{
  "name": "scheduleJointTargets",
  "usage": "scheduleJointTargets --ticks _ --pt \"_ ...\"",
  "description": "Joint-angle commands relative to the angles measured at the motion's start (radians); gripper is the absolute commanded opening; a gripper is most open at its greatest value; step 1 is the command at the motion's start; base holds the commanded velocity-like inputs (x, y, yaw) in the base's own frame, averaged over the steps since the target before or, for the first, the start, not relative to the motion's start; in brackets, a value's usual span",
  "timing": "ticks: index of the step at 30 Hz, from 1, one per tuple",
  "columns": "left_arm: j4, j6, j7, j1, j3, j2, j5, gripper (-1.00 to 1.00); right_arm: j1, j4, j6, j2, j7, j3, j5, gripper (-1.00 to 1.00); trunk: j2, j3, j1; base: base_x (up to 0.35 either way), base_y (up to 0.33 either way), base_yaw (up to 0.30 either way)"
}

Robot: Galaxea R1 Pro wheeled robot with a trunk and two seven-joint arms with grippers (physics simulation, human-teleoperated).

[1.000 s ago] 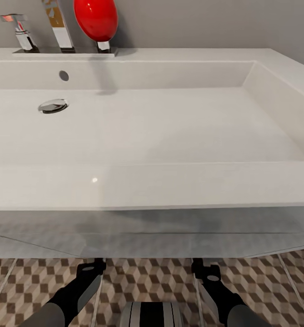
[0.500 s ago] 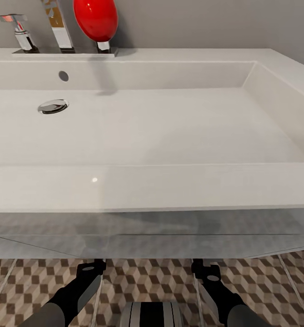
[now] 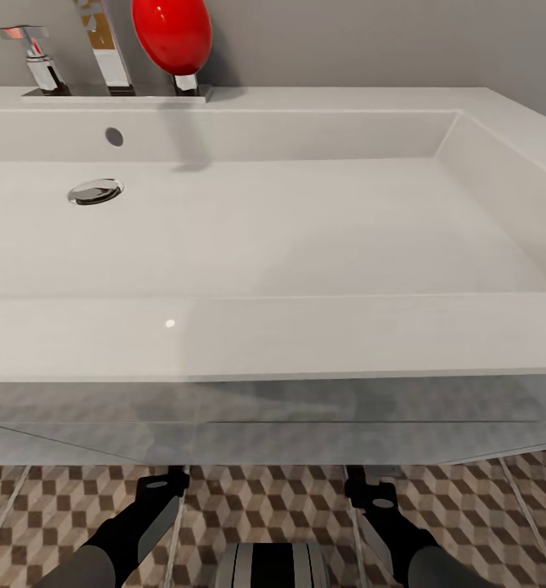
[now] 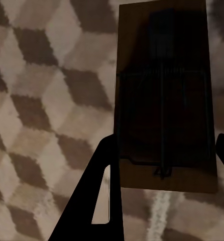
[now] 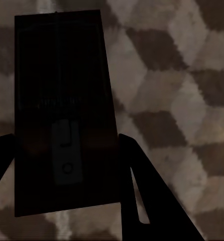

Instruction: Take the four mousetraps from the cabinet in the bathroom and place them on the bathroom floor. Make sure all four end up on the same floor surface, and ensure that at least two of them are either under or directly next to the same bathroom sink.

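Placing step, at bathroom sink point(image 3: 305, 335). Left gripper point(image 4: 162, 150) clamped on mousetrap point(image 4: 164, 100), right gripper point(image 5: 67, 145) clamped on second mousetrap point(image 5: 64, 110), both low over bathroom floor point(image 3: 468, 506) by sink front. Next probably: lower, open jaws, leave traps flat under sink.

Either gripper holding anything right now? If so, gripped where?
Both. The left gripper clamps a mousetrap by its long side edges near one end; the right gripper holds a second mousetrap the same way, over the bathroom floor.
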Motion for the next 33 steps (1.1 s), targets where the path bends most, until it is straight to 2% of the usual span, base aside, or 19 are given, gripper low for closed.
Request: scheduleJointTargets --ticks 1,22,29,33 --pt "-0.002 0.005 0.007 -0.001 -0.008 0.002 0.006 -1.00 -0.002 0.004 -0.003 0.000 -0.005 0.004 -0.004 -1.00 0.000 -0.001 0.000 0.000 0.000 0.000" --pt "0.020 0.004 -0.005 -0.033 -0.008 0.000 0.006 -1.00 -0.018 0.046 -0.083 -0.002 0.015 0.004 -0.007 -1.00 0.000 -0.001 0.000 0.000 0.000 0.000" --pt "0.081 0.000 -0.008 -0.067 -0.008 -0.002 0.007 -1.00 -0.045 0.087 -0.102 -0.007 0.047 0.002 -0.014 -1.00 0.000 -0.001 0.000 0.000 0.000 0.000" --pt "0.120 -0.045 -0.021 -0.080 -0.008 -0.002 0.008 -1.00 -0.060 0.119 -0.136 -0.008 0.071 0.002 -0.039 -1.00 0.000 -0.001 0.000 0.000 0.000 0.000"
